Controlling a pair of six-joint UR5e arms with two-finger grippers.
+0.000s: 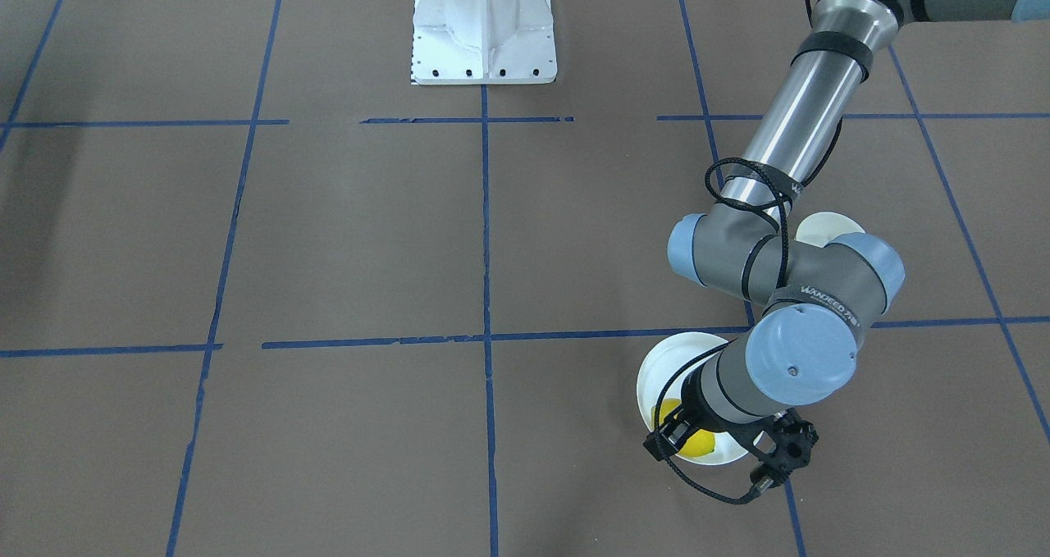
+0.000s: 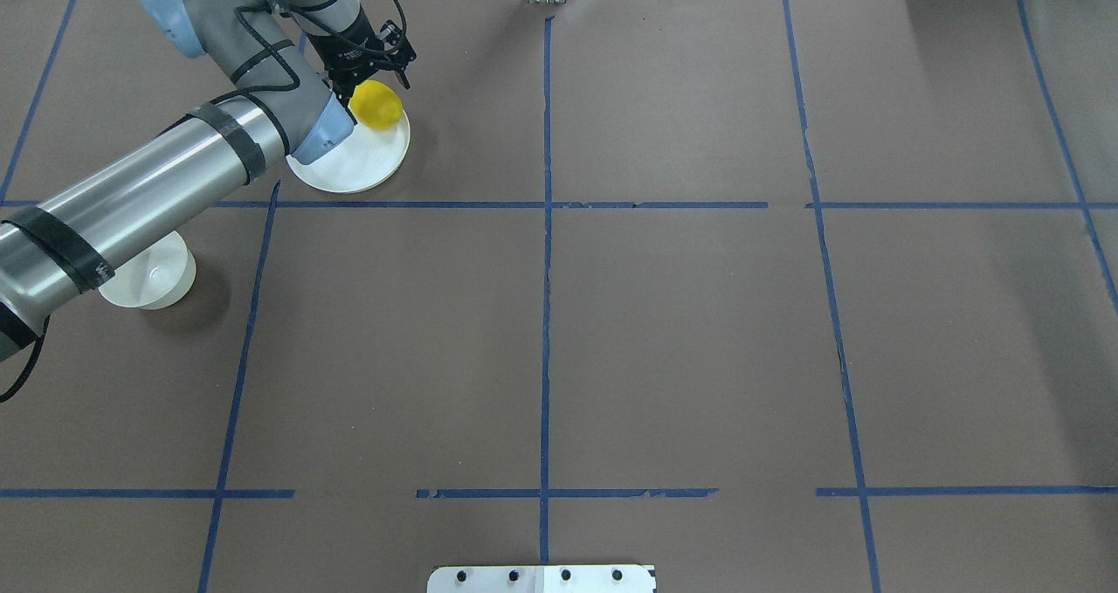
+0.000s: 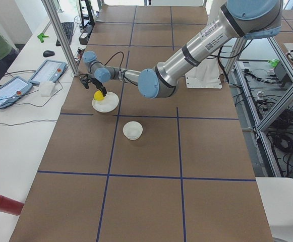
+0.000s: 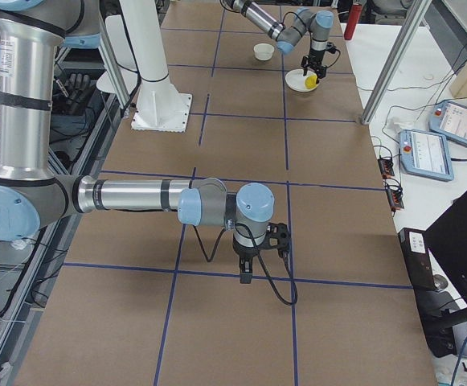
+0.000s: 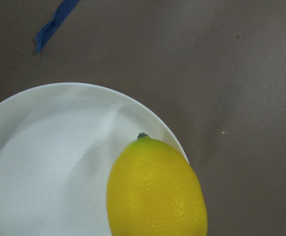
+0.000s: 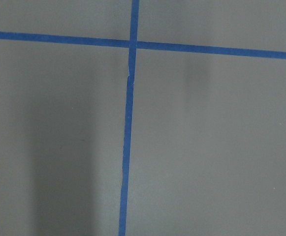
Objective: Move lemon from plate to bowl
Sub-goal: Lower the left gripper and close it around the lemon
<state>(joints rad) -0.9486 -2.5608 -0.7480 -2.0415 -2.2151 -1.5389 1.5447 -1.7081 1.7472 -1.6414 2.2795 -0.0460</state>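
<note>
The yellow lemon lies at the far edge of the flat white plate. The lemon fills the lower middle of the left wrist view, resting on the plate's rim. My left gripper hangs just over the lemon, open and empty, with the fingers down beside it. In the front-facing view the gripper covers part of the lemon. The small deep bowl stands nearer my base, partly under my left forearm. My right gripper shows only in the exterior right view; it is open and empty.
The brown table cover is crossed by blue tape lines. The white robot base plate is at the table's near edge. Tablets and cables lie on the side bench beyond the plate.
</note>
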